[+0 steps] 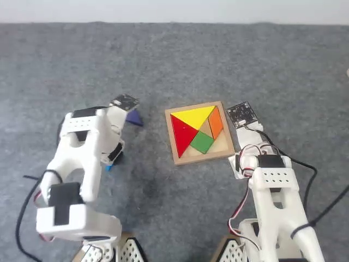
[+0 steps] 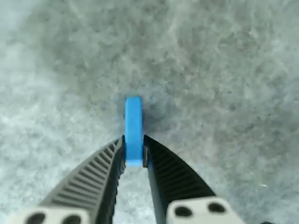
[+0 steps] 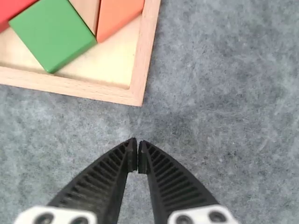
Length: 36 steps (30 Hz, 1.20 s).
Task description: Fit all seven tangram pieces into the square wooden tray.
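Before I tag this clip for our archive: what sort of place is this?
Likely a robot practice setup in a lab or workshop: grey felt mat, left arm and right arm side by side, wooden puzzle tray.

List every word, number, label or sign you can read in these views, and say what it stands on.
No text can be read.
Wooden tray and the coloured pieces in it: no print visible.
Blue piece held in the left gripper: plain.
Right wrist circuit board and left wrist circuit board: any markings are too small to read.
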{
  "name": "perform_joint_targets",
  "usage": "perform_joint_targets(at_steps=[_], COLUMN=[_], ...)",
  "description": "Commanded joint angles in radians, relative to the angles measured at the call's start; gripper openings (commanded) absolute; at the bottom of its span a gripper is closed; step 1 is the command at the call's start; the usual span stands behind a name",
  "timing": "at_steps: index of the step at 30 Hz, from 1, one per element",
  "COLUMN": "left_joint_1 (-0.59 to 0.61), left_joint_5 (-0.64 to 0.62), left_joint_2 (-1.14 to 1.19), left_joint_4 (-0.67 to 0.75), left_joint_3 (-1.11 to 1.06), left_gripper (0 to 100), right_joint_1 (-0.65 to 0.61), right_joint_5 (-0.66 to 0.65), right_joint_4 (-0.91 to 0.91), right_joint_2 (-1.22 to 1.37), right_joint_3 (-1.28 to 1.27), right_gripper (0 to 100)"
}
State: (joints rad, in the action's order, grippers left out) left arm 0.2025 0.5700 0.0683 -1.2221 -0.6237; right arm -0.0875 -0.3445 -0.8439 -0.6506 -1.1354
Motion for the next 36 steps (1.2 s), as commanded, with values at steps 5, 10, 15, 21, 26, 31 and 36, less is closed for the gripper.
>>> perform_joint_targets(at_steps=[5, 10, 15, 21, 26, 31, 36], left_joint_1=[-0.091, -0.120, -0.269, -0.531, -0.658, -0.690, -0.712], left_joint_5=[-0.066, -0.049, -0.032, 0.015, 0.017, 0.066, 0.069], left_joint_2=[0.061, -0.041, -0.140, -0.054, 0.061, 0.204, 0.282], left_joint_4=[0.035, -0.127, -0.305, -0.318, -0.281, -0.215, -0.175], left_joint_3=[0.044, 0.165, 0.340, 0.475, 0.549, 0.555, 0.555], left_gripper=[2, 2, 2, 1, 1, 1, 1], right_joint_1=[0.015, 0.015, 0.039, 0.308, 0.527, 0.616, 0.644], right_joint_5=[0.003, 0.003, 0.006, 0.077, 0.038, 0.032, 0.031], right_joint_4=[0.012, 0.015, 0.010, -0.061, -0.056, -0.047, -0.044], right_joint_2=[-0.035, -0.035, -0.044, -0.047, -0.047, -0.047, -0.047], right_joint_3=[0.008, 0.008, 0.008, 0.104, 0.123, 0.123, 0.124], right_gripper=[0.8, 0.8, 0.8, 1.2, 1.3, 1.3, 1.3])
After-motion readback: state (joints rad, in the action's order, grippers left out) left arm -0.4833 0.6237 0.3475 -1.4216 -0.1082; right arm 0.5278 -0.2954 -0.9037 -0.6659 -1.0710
